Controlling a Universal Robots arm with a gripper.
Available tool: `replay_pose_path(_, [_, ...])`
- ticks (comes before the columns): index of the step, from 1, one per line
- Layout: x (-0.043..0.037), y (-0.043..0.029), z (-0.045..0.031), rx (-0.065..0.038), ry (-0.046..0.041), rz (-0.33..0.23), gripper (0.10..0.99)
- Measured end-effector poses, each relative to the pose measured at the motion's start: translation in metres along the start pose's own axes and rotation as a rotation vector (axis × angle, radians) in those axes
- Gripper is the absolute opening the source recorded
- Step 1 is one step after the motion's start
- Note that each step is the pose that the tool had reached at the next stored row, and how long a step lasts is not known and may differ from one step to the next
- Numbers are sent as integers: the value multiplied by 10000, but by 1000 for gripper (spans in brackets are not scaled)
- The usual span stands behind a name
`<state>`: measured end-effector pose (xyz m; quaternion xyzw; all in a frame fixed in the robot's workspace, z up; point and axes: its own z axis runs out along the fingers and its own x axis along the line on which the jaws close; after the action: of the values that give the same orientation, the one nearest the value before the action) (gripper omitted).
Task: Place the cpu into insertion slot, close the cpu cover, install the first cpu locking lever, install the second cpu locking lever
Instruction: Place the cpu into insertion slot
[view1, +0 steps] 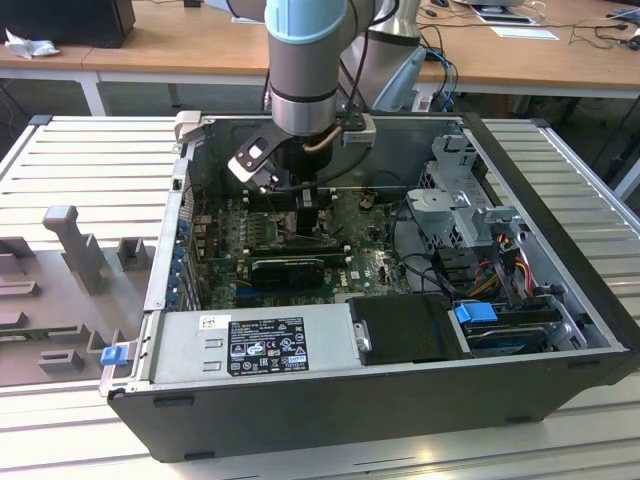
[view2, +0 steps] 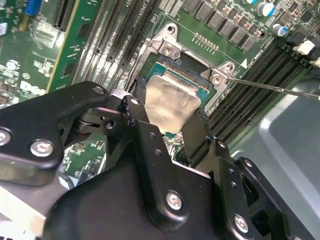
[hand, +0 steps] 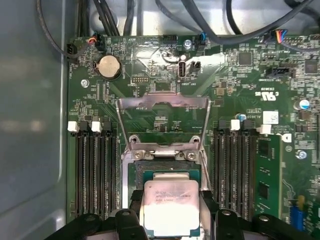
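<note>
**Desk:** Which step are you on?

**Operator:** The first, as I read it. My gripper (view2: 167, 122) has its black fingers (view2: 145, 132) clamped on two opposite edges of the cpu (view2: 167, 102). The chip hangs over the insertion slot (hand: 167, 167), and I can't tell whether they touch. In the exterior view the gripper (view1: 308, 215) is deep in the computer case (view1: 560, 200), near its far wall.

**Desk:** And the cover?

**Operator:** The cpu cover (hand: 150, 104) is swung open, lying past the socket's far edge. It's a thin, bright steel frame with a big cut-out.

**Desk:** What does seating need?

**Operator:** I'd say the chip has to be level and square to the black rim. In the second wrist view it looks tilted. Its lid is flat, matte and silvery, the green motherboard (hand: 240, 75) is glossy, and ribbed memory slots (hand: 95, 170) flank the socket.
</note>
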<state>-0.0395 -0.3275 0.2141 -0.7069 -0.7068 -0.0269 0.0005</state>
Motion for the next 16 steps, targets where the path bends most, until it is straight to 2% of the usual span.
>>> replay_pose_path(12, [37,4,115,-3,-5,127,529])
replay_pose_path(16, [36,5,123,-3,-7,132,529])
